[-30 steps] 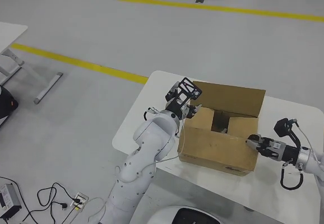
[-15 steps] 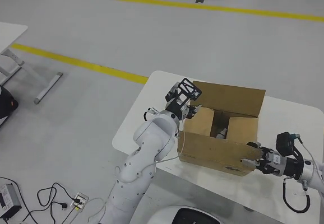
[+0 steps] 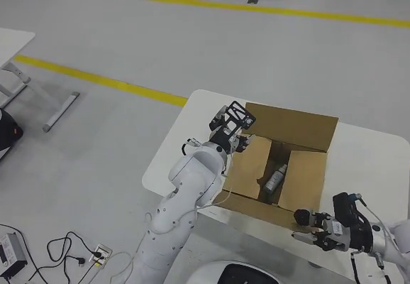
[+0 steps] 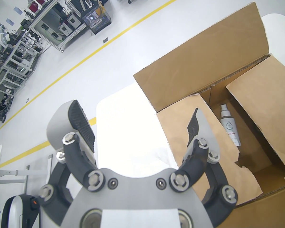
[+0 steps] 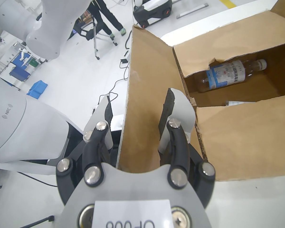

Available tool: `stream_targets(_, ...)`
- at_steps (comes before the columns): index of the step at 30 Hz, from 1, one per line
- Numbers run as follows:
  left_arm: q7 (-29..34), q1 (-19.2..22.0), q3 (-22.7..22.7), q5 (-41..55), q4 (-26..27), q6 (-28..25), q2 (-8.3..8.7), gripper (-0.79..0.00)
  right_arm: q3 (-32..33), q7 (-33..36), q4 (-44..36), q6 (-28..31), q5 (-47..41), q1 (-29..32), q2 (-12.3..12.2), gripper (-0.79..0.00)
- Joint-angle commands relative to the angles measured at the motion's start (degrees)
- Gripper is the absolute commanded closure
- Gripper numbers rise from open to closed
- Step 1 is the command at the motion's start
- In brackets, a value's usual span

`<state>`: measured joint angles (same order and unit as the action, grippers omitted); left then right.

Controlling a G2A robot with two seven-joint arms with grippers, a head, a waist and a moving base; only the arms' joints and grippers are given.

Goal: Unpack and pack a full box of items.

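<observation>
Opened box (image 3: 308,181) at the table's (image 3: 375,163) front edge, contents half hidden.
Left gripper (image 4: 135,115) gapes wide, empty, by the box's far left corner; right gripper (image 5: 139,100) is at the near flap (image 5: 144,72), grip unclear. A spray bottle (image 4: 230,125) and clear bottle (image 5: 228,73) lie inside, partly under flaps.

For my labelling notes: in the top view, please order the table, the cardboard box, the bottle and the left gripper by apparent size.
1. table
2. cardboard box
3. left gripper
4. bottle
</observation>
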<state>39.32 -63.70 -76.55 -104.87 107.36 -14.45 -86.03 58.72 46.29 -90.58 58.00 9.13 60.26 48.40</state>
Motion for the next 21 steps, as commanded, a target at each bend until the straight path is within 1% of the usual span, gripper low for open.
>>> stream_targets(1, -0.01, 0.00, -0.01, 0.02, -0.01, -0.01, 0.00, -0.785, -1.67, 0.00, 0.33, 0.00, -0.64, -0.53, -0.96, -0.520)
stream_targets(2, -0.01, 0.00, -0.01, 0.02, -0.01, -0.01, 0.00, -0.785, -2.52, 0.00, 0.76, 0.00, -1.08, -0.78, -1.39, -0.446)
stream_targets(3, -0.01, 0.00, -0.01, 0.02, -0.01, -0.01, 0.00, -0.785, -3.51, 0.00, 1.03, 0.00, -1.28, -1.09, -1.80, -0.391)
stream_targets(5, -0.01, 0.00, -0.01, 0.02, -0.01, -0.01, 0.00, -0.785, -5.35, 0.00, 1.53, 0.00, -1.62, -1.95, -2.56, -0.397)
stream_targets(9, -0.01, 0.00, -0.01, 0.02, -0.01, -0.01, 0.00, -0.785, -8.38, 0.00, 2.80, 0.00, -3.47, -3.46, -3.59, -0.382)
stream_targets(11, -0.01, 0.00, -0.01, 0.02, -0.01, -0.01, 0.00, -0.785, -10.18, 0.00, 4.03, 0.00, -3.99, -4.62, -4.03, -0.357)
stream_targets(12, -0.01, 0.00, -0.01, 0.02, -0.01, -0.01, 0.00, -0.785, -10.80, -0.01, 4.50, 0.00, -4.16, -5.16, -4.15, -0.329)
stream_targets(13, -0.01, 0.00, -0.01, 0.02, -0.01, -0.01, 0.00, -0.785, -11.39, -0.01, 4.98, 0.00, -4.54, -5.59, -4.21, -0.265)
stream_targets(14, -0.01, 0.00, -0.01, 0.02, -0.01, -0.01, 0.00, -0.785, -11.96, -0.01, 5.59, 0.00, -4.82, -5.99, -4.25, -0.249)
stream_targets(15, -0.01, 0.00, -0.01, 0.02, -0.01, -0.01, 0.00, -0.785, -12.49, -0.01, 6.53, 0.00, -4.57, -6.43, -4.28, -0.191)
stream_targets(19, -0.01, 0.00, -0.01, 0.02, -0.01, -0.01, 0.00, -0.785, -14.32, -0.02, 7.85, 0.00, -4.63, -8.02, -3.98, -0.022)
stream_targets(20, -0.01, 0.00, -0.01, 0.02, -0.01, -0.01, 0.00, -0.785, -14.69, -0.01, 8.13, 0.00, -4.63, -8.32, -3.88, 0.000)
stream_targets(21, -0.01, 0.00, -0.01, 0.02, -0.01, -0.01, 0.00, -0.785, -15.06, -0.02, 8.39, 0.00, -4.50, -8.60, -3.78, 0.000)
